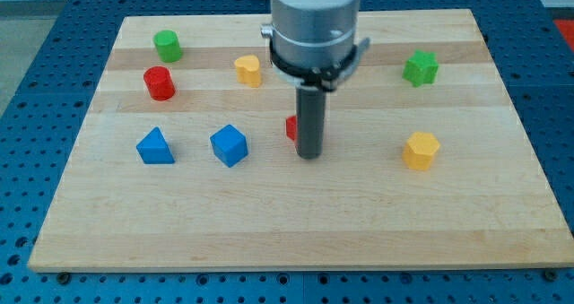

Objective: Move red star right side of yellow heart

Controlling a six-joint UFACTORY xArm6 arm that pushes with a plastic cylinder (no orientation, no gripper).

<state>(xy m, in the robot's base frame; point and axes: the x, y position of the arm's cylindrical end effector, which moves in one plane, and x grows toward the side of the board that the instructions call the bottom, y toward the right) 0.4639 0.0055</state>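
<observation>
The yellow heart point(248, 70) lies near the view's top, left of centre. The red star point(291, 128) is mostly hidden behind my rod; only its left edge shows, below and right of the heart. My tip point(309, 154) rests on the board right against the red star's near side, at the view's centre.
A green cylinder point(167, 46) and a red cylinder point(160, 82) sit at the upper left. A blue triangular block point(155, 147) and a blue cube point(229, 145) lie left of my tip. A green star point(420, 67) and a yellow hexagon point(421, 150) are on the right.
</observation>
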